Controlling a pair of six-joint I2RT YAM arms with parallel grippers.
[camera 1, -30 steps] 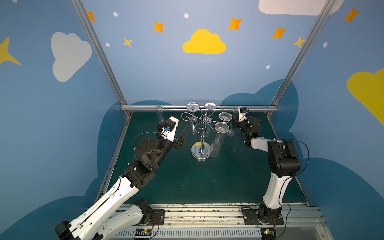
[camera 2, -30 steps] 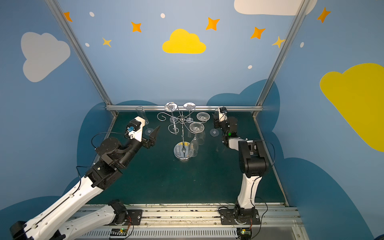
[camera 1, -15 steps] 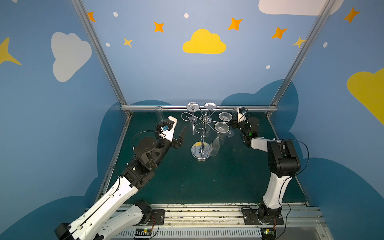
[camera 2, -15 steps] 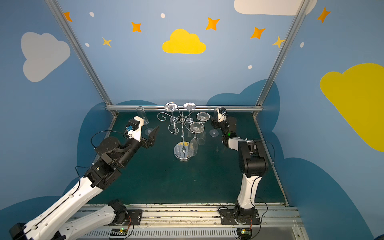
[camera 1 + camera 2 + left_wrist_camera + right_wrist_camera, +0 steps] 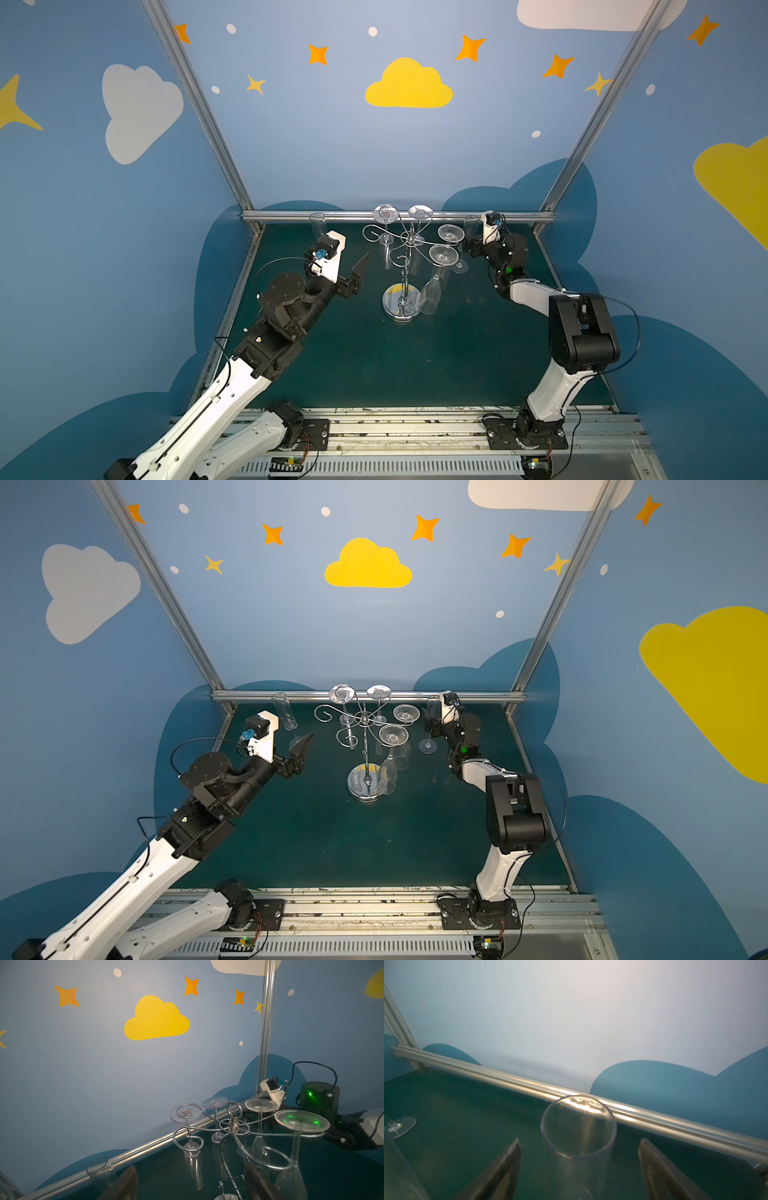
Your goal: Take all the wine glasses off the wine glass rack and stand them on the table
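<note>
Currently the right gripper (image 5: 579, 1142) has its fingers spread, straddling an upright wine glass (image 5: 578, 1124) with gaps both sides; it stands on the green mat (image 5: 415, 365) by the back rail (image 5: 291, 216), right of the wine glass rack (image 5: 404, 274). The left gripper (image 5: 359, 270) gapes empty left of the rack; four glasses (image 5: 442, 254) hang inverted there.

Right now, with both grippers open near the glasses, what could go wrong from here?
Right gripper: its open fingers flank an upright champagne flute; a sideways retreat could topple it.
Left gripper: open and facing the wine glass rack; snagging it could rock it and shake loose the four hanging flutes.
A second upright flute stands close by the left gripper; a swing might clip it.
</note>
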